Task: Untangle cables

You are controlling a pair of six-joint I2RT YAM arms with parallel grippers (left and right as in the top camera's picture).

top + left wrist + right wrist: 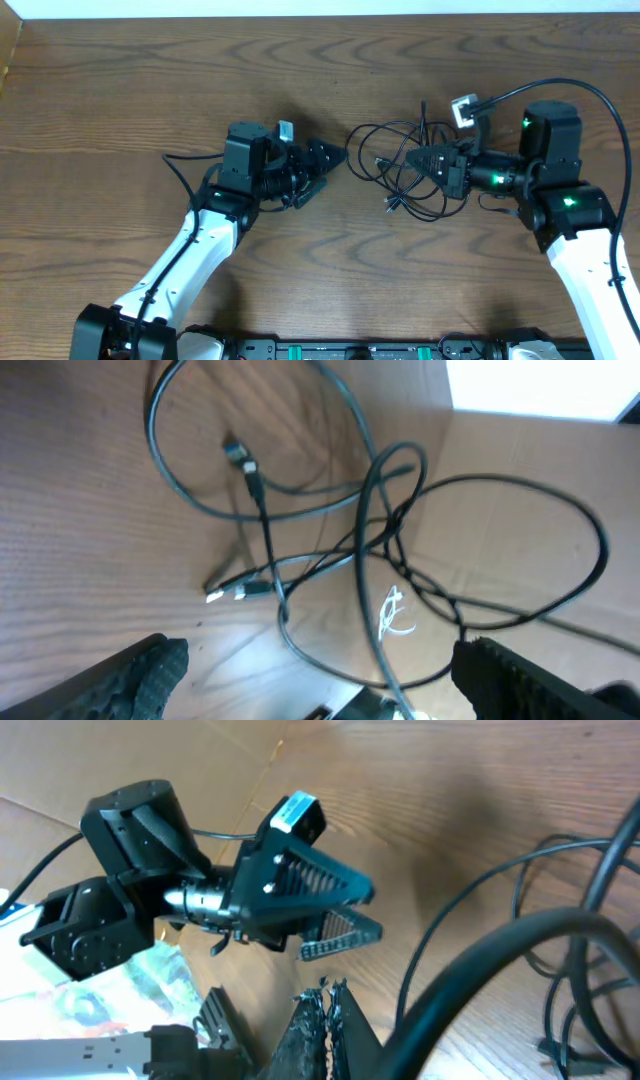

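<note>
Cables — blurred, cropped at top

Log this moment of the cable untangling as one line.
cables: tangled on table | left gripper: jaws open, facing tangle | right gripper: jaws shut at tangle, grip unclear | status: not yet untangled

A robotics lab bench (two arms at a wood-grain table).
</note>
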